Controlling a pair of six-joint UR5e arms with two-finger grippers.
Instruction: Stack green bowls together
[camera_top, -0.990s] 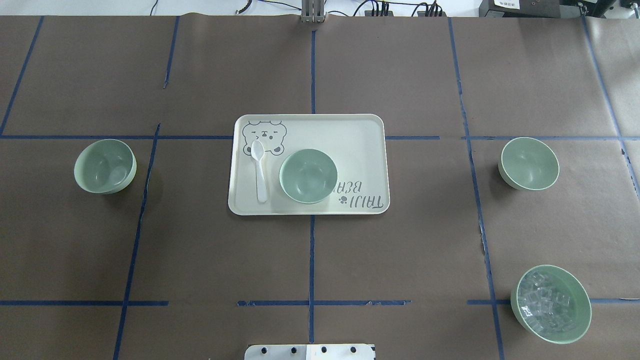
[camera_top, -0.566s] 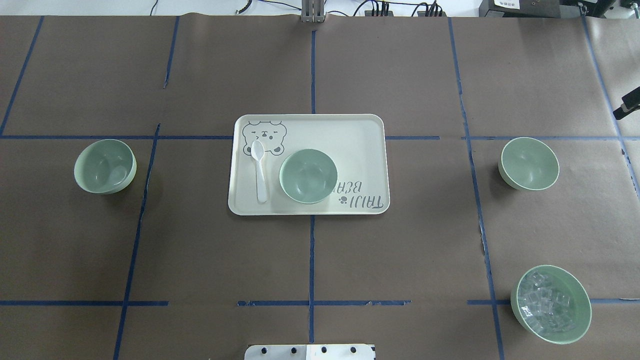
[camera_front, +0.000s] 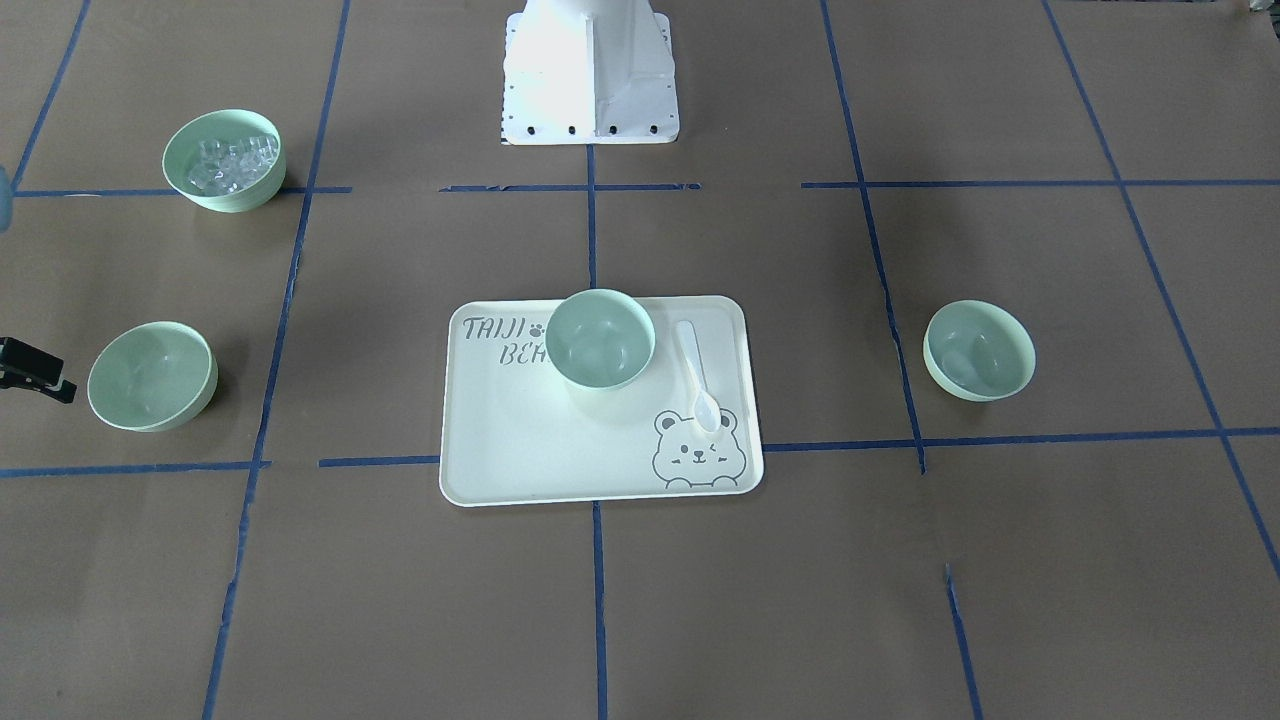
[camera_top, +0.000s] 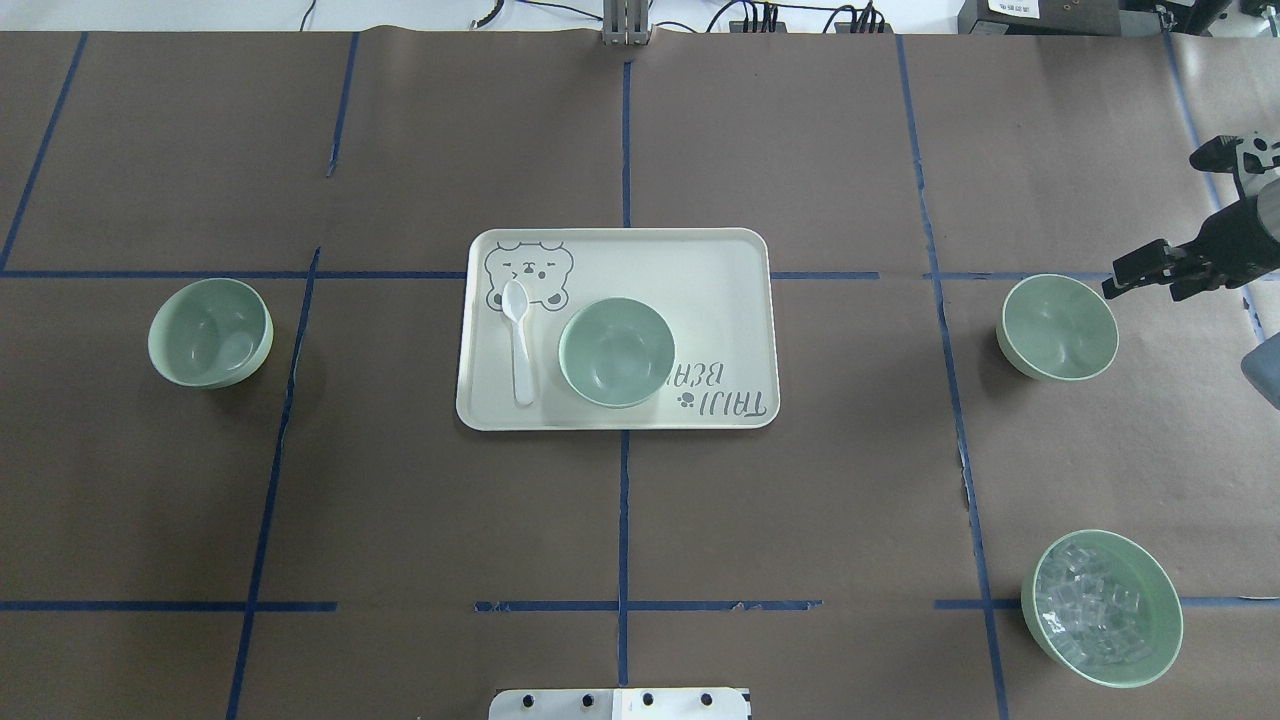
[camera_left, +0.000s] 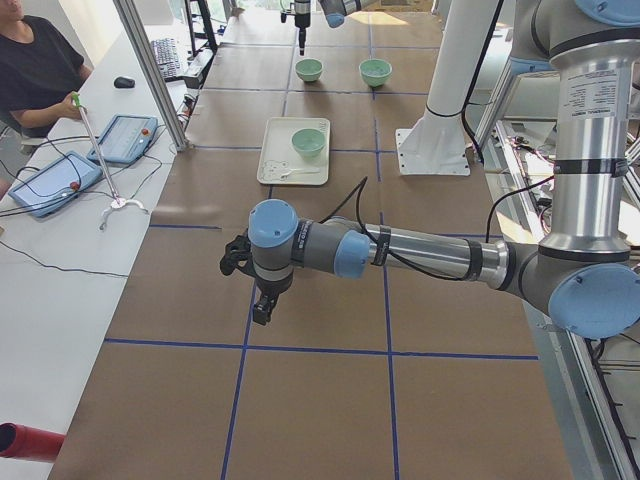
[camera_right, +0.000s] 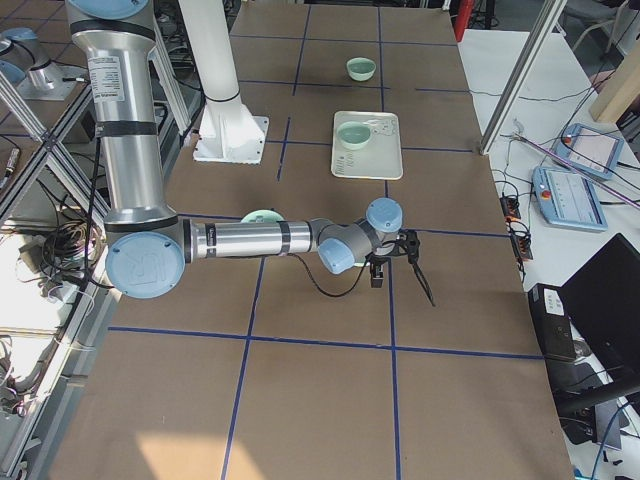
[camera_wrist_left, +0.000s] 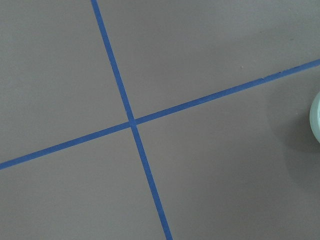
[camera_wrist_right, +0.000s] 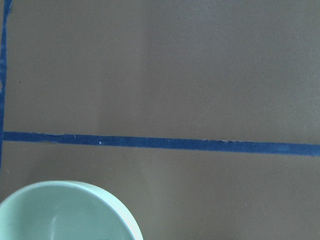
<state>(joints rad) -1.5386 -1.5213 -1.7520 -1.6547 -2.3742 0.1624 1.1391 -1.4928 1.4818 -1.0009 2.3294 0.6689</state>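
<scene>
Across the paper-covered table (camera_top: 800, 500) the bear-print tray (camera_top: 720, 260) lies at the centre, and none of the three green bowls (camera_front: 600, 338) is nested yet. A cube-filled bowl (camera_top: 1102, 608) stands alone near the robot on its right. The tray bowl (camera_top: 615, 352) sits upright on the bear-print tray, the left bowl (camera_top: 210, 332) well out on the robot's left and the right bowl (camera_top: 1058, 327) well out on its right, both upright on the bare table. A white spoon (camera_top: 520, 345) lies on the tray just beside the tray bowl. The right gripper (camera_top: 1155, 222) hangs with its fingers spread wide, holding nothing. The left gripper (camera_left: 260, 305) shows only from the side, and I cannot tell how its fingers stand. The likely trouble is at the pickup. These bowls look light and glossy, so a finger coming down on the rim rather than astride it could tip the right bowl or skid it across the table. A careless drop into the tray bowl could also seat it crooked or jog the white spoon. The right bowl lies near the right gripper but not between its fingers. It sits toward the table's centre from them, and the right wrist view catches only an arc of its rim in the lower left corner.
</scene>
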